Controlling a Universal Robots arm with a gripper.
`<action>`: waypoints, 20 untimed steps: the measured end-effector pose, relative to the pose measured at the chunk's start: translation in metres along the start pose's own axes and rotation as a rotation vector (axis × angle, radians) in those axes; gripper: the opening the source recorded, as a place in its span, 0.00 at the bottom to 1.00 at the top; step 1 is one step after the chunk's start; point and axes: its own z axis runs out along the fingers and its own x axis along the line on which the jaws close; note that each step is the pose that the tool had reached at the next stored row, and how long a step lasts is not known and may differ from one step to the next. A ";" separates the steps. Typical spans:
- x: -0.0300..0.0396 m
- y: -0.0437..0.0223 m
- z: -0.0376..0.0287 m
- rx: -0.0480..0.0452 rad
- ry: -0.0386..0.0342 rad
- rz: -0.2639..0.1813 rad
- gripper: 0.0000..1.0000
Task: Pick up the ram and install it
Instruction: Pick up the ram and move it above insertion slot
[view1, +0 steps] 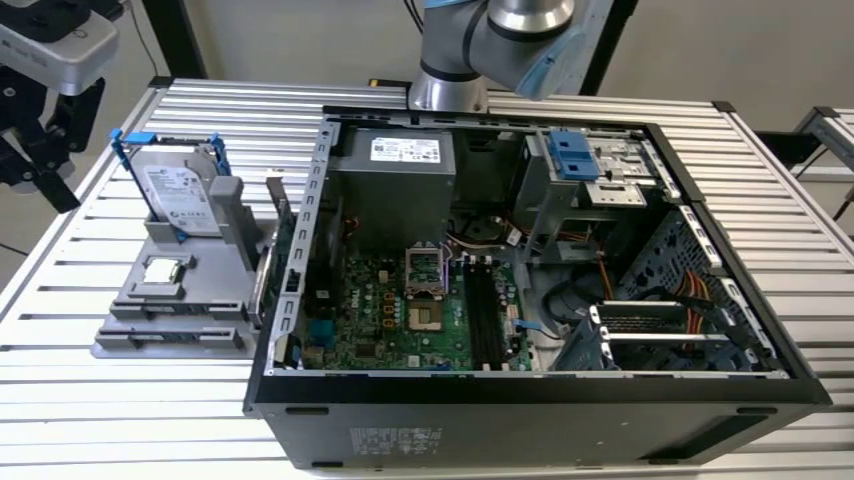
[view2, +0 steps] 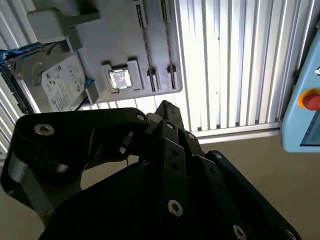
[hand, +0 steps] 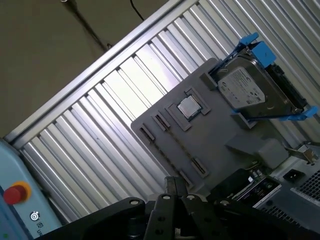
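Approach step, we judge | gripper (hand: 175, 186) clenched, empty, well apart from gray fixture (hand: 215, 135) | ram pickup needs jaws opened first

You're looking at a robotics lab bench here. Your work surface is a ribbed aluminium table (view1: 80, 400), bare metal slats from edge to edge. On it sits an opened computer case (view1: 534, 420) with its motherboard (view1: 400, 320) exposed, and just beside it a grey parts fixture (view1: 174, 320) holds a hard drive (view1: 174, 190) upright. The industrial robot arm (view1: 494, 30) rises behind the case. In the second wrist view you've got a pale blue control pendant (view2: 300, 130) with a red stop button (view2: 311, 100) near the table's edge, over plain floor (view2: 240, 160).
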 end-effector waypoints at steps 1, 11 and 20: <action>0.0000 0.0000 0.0000 -0.0001 0.0004 -0.007 0.00; -0.0003 0.0003 0.0000 -0.0013 0.0041 -0.073 0.00; -0.0005 0.0004 0.0001 0.0069 0.0028 -0.087 0.00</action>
